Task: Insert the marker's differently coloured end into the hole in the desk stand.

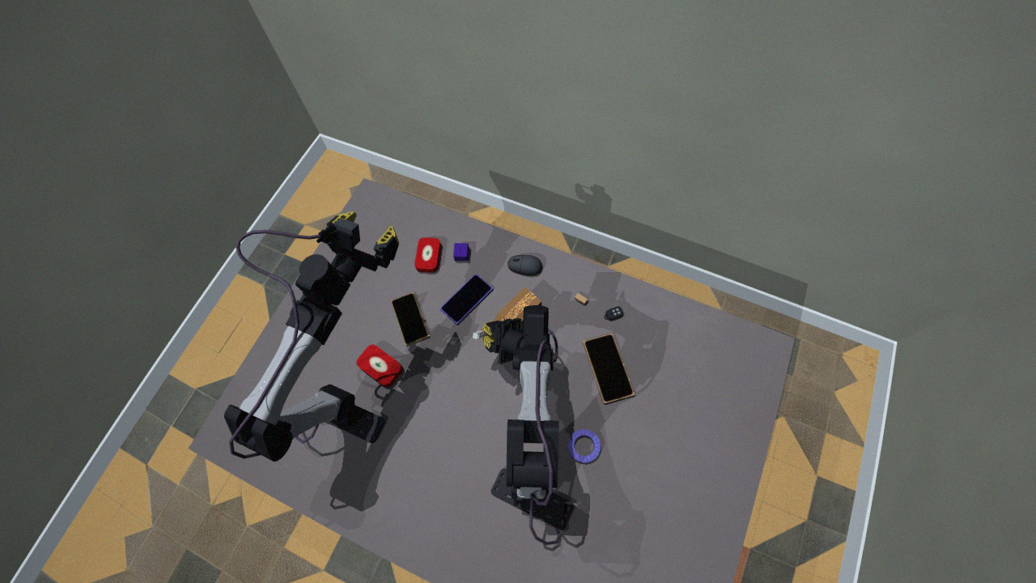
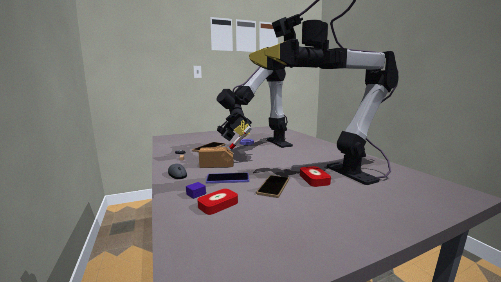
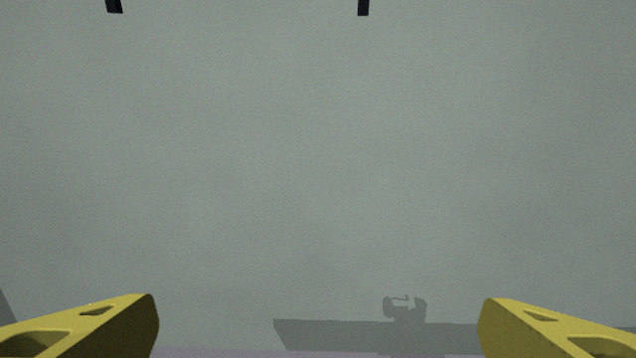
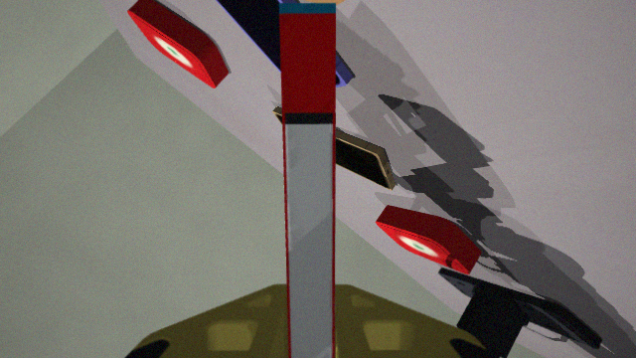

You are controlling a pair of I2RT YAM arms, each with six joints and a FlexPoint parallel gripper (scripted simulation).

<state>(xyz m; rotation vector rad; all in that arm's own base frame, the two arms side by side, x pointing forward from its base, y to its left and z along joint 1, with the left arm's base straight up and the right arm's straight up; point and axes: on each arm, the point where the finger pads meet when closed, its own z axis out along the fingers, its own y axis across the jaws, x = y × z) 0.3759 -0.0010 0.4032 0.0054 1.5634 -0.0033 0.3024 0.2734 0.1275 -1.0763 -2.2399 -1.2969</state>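
Top view, phones: three, one blue-edged phone (image 1: 467, 298) (image 2: 227, 178) (image 4: 248, 22), one small tan-edged phone (image 1: 410, 319) (image 2: 273, 186) (image 4: 365, 161) and one large tan-edged phone (image 1: 608, 368) (image 2: 209, 146)
Top view, red cases: two, a far red case (image 1: 427, 264) (image 2: 217, 204) (image 4: 199, 40) near the purple cube (image 1: 461, 251) (image 2: 195, 190), and a near red case (image 1: 378, 374) (image 2: 315, 178) (image 4: 427, 224)
Top view, singles: one mouse (image 1: 524, 264) (image 2: 177, 171), one key fob (image 1: 614, 312) (image 2: 180, 151), one small block (image 1: 581, 298) (image 2: 181, 157), one purple ring (image 1: 571, 445) (image 2: 247, 142)
Top view, desk stand (image 1: 520, 304) (image 2: 215, 157) (image 4: 325, 1): one, partly hidden by the right arm
Exterior view, marker (image 1: 477, 334) (image 2: 240, 138) (image 4: 309, 199): one, tilted in the closed right gripper (image 1: 487, 337) (image 2: 243, 129) (image 4: 311, 298), red end down at the stand's sloped side; contact hard to tell
Exterior view, stand: upright on the tabletop (image 1: 666, 449) (image 2: 315, 217) (image 3: 199, 353) (image 4: 522, 89)
Left wrist view, left gripper (image 1: 368, 224) (image 2: 259, 57) (image 3: 318, 323): wide open, two fingers cut off by the frame, nothing between them
Right wrist view, marker end: red with a teal tip, outside the hole
Right wrist view, stand: only a sliver, its hole out of sight
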